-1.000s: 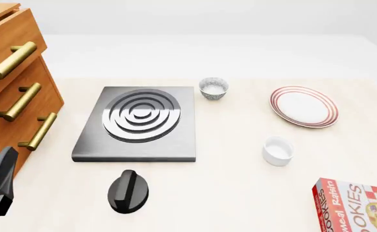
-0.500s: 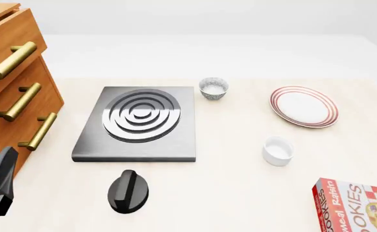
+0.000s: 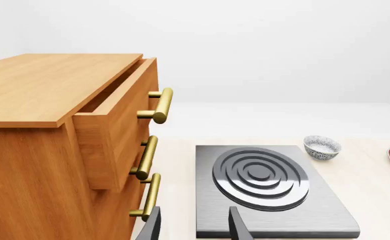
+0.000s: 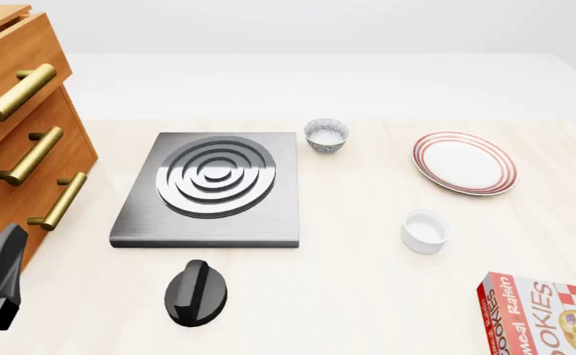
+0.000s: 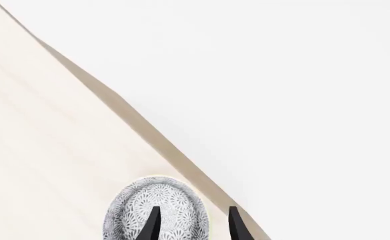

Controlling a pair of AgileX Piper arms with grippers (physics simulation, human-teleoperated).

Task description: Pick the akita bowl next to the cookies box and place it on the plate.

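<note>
Sitting right at the edge of the pale wood-grain table (image 5: 41,125), seen from the right wrist: akita bowl (image 5: 174,200), round, covered in a fine grey-black floral pattern. Poised over it, right gripper (image 5: 194,225), thin black fingers spread, pinching nothing, one tip across the bowl, the other just beside it. Hanging low by the orange wooden drawers (image 3: 41,150) with brass bar handles: left gripper (image 3: 193,227), fingers likewise parted and empty. Lying farther out: brushed-metal hob (image 4: 208,188) with concentric rings, look-alike bowl (image 4: 326,135) near its corner, red-ringed plate (image 4: 505,177), smooth white cup (image 4: 425,231), glossy black knob (image 4: 197,293), red cardboard cookies box (image 4: 544,314).
</note>
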